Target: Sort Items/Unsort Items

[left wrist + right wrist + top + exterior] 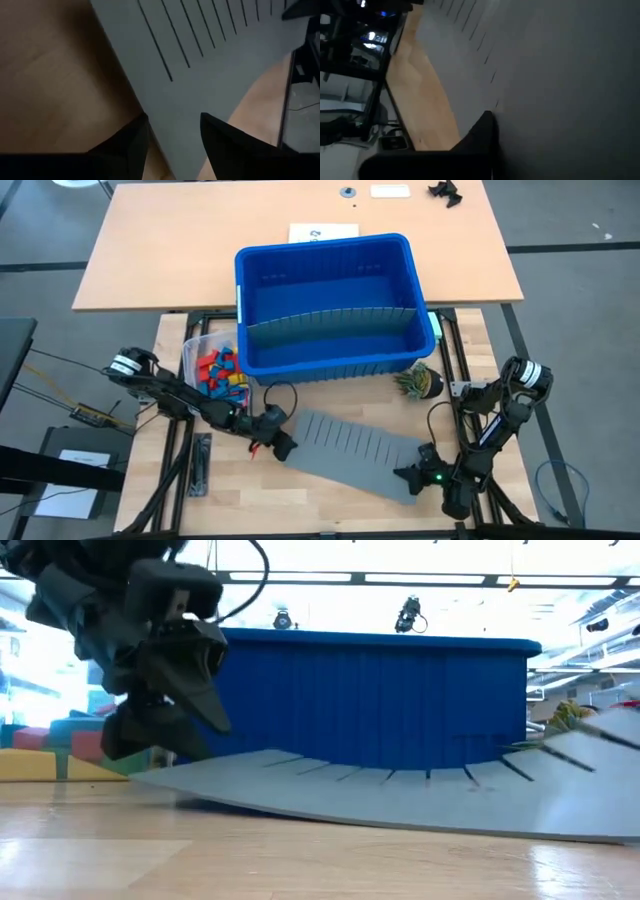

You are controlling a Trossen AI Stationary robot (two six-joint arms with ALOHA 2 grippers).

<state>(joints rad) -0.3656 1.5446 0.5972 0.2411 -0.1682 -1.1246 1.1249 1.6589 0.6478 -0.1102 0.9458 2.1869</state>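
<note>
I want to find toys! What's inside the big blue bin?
The blue bin holds one grey divider standing across it, no toys showing. The floor right behind its near wall is hidden.

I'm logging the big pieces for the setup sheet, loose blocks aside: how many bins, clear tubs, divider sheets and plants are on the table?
Blue bin: 1
Clear tub holding the toy blocks: 1
Grey slotted divider sheets: 2, one standing inside the bin, one held up at its right end by the right gripper
Small plant: 1
Total: 5
</note>
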